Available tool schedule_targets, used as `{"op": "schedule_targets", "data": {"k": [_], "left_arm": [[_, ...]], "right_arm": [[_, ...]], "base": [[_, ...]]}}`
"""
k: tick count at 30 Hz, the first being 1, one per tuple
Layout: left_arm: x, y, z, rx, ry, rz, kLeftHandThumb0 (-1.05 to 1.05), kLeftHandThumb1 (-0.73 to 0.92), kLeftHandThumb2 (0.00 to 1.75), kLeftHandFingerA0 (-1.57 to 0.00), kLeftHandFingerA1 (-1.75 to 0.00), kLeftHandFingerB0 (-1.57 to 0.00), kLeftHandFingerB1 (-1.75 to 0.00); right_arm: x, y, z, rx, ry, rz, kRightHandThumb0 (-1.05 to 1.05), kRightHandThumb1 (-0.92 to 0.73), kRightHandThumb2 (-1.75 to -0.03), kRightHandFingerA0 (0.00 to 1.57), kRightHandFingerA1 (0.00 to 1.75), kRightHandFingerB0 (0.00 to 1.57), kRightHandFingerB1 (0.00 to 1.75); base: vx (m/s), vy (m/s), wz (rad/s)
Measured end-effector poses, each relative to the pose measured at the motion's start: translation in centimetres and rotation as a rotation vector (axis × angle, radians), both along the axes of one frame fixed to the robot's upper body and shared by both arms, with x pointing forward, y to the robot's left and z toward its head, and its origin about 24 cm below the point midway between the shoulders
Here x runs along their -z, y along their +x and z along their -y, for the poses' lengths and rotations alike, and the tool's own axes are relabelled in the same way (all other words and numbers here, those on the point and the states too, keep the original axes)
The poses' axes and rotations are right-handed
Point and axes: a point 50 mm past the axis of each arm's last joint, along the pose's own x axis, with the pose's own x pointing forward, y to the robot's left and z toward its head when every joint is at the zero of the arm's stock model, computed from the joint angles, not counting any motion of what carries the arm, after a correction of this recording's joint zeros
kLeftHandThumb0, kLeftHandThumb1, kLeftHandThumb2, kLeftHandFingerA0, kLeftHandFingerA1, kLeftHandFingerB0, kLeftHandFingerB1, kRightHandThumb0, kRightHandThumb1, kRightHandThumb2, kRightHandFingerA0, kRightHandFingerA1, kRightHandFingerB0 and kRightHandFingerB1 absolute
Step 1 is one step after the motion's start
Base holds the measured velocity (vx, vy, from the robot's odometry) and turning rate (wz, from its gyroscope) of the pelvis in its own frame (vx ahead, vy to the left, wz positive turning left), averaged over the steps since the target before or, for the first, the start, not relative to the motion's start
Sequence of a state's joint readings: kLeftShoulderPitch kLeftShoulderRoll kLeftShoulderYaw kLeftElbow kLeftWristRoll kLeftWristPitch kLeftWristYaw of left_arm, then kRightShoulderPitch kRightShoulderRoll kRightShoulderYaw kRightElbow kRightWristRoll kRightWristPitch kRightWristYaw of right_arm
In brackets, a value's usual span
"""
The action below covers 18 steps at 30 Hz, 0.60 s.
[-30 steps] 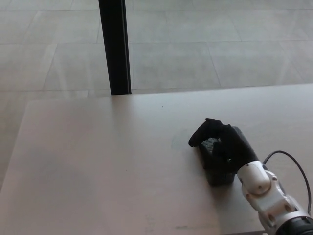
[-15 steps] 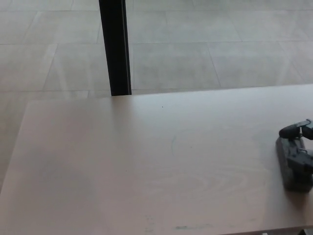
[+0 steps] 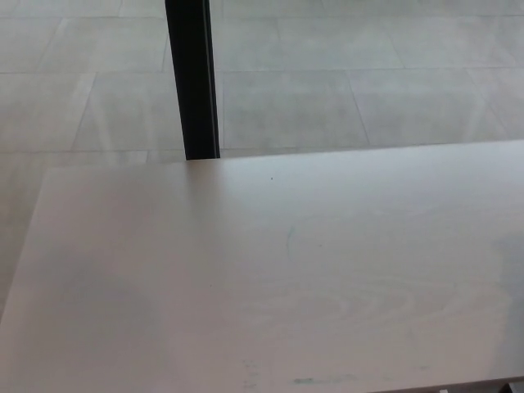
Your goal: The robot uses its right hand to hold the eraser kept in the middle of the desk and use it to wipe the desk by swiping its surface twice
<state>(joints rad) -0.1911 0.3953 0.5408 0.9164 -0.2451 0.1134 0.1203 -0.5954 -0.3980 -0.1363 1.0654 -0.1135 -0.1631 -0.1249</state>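
The pale wooden desk [image 3: 246, 270] fills the lower part of the head view. Neither the eraser nor either of my hands shows on it at this moment. Faint curved smear marks [image 3: 352, 303] run across the desk's middle and right side.
A black vertical post [image 3: 192, 78] stands behind the desk's far edge, left of centre. Grey floor tiles [image 3: 368, 74] lie beyond the desk. The desk's left edge runs diagonally at the picture's left.
My right hand, shut on the dark eraser, slid from the desk's middle to the right edge and has now left the picture along with the eraser.
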Motion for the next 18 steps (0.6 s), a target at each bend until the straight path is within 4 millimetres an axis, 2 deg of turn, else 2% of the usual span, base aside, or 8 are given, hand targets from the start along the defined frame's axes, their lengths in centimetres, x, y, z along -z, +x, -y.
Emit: {"op": "schedule_targets", "data": {"k": [6,10,11,13,14,15,16,18], "left_arm": [[-0.1,0.1,0.0,0.001,0.002,0.009,-0.65,0.92,0.82,-0.44,-1.10,-0.35,-0.80],[-0.3,0.3,0.0,0.004,0.007,0.020,-0.66,0.92,0.80,-0.47,-1.10,-0.37,-0.80],[-0.4,0.3,0.0,0.005,0.009,0.024,-0.65,0.92,0.80,-0.49,-1.06,-0.36,-0.78],[-0.5,0.4,0.0,0.007,0.012,0.030,-0.65,0.92,0.80,-0.44,-1.14,-0.35,-0.83],[-0.5,0.5,0.0,0.008,0.012,0.032,-0.65,0.92,0.80,-0.43,-1.09,-0.36,-0.78],[-0.5,0.5,0.0,0.007,0.011,0.035,-0.65,0.92,0.80,-0.43,-1.09,-0.36,-0.78],[-0.5,0.5,0.0,0.006,0.010,0.035,-0.67,0.92,0.78,-0.47,-1.11,-0.39,-0.83],[-0.5,0.5,0.0,0.005,0.009,0.035,-0.68,0.92,0.79,-0.48,-1.05,-0.38,-0.79]], "right_arm": [[0.0,0.1,-0.2,0.001,-0.016,-0.006,-0.27,-0.67,-0.78,0.94,1.75,0.62,1.53],[0.2,0.7,-1.4,-0.012,-0.005,0.000,-0.26,-0.68,-0.71,0.92,1.75,0.66,1.41],[0.2,0.9,-1.9,-0.018,0.000,0.004,-0.29,-0.70,-0.65,0.92,1.75,0.78,1.13],[0.3,1.6,-3.6,-0.046,0.016,0.016,-0.30,-0.72,-0.68,0.95,1.75,0.71,1.18],[0.3,1.8,-4.1,-0.055,0.020,0.020,-0.38,-0.53,-0.97,1.23,1.38,0.83,1.11],[0.4,2.3,-5.5,-0.085,0.026,0.026,-0.38,-0.53,-0.97,1.23,1.38,0.83,1.11],[0.4,2.6,-6.6,-0.105,0.034,0.032,-0.27,-0.61,-0.81,0.96,1.75,0.72,1.55],[0.4,3.2,-8.9,-0.150,0.051,0.048,-0.24,-0.55,-0.96,0.96,1.75,0.77,1.58]], "base": [[0.00,0.000,0.00],[0.00,0.000,0.00],[0.00,0.000,0.00],[0.00,0.000,0.00],[0.00,0.000,0.00],[0.00,0.000,0.00],[0.00,0.000,0.00],[0.00,0.000,0.00]]}}
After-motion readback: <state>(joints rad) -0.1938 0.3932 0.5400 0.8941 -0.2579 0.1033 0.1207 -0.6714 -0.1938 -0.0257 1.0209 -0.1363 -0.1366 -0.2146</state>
